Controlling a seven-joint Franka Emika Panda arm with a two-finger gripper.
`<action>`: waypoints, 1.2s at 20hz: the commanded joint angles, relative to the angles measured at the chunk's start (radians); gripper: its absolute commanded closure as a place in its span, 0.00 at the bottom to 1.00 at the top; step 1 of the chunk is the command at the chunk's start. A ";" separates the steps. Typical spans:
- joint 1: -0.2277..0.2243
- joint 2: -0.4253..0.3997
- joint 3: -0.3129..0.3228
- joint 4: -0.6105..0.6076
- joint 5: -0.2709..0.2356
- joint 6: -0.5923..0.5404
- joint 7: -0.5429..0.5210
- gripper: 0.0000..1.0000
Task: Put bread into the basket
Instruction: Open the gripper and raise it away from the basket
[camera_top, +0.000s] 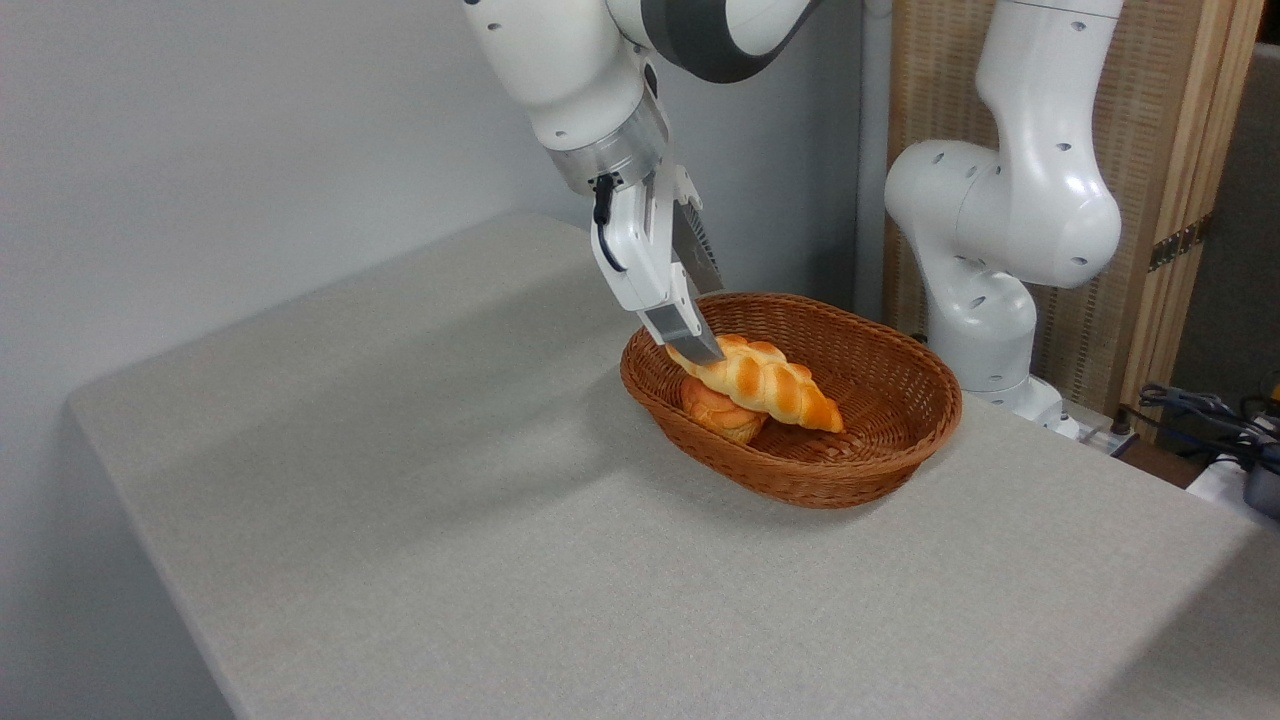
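Flat metal fingers (697, 345) are open at the upper tapered end of the glossy, ridged braided bread (765, 385). It slants down from them inside the oval woven wicker basket (880, 455), over a round knotted bun (720, 412), on the cloth-textured grey worktop (450, 500).

The bread (765, 385) hides most of the bun (718, 412); the tool's (703, 352) far finger is partly hidden.
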 joint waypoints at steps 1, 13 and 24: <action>0.000 0.005 0.022 0.040 -0.004 0.123 -0.006 0.00; 0.009 0.159 0.056 0.231 -0.004 0.346 -0.439 0.00; 0.009 0.258 0.077 0.366 -0.006 0.347 -0.774 0.00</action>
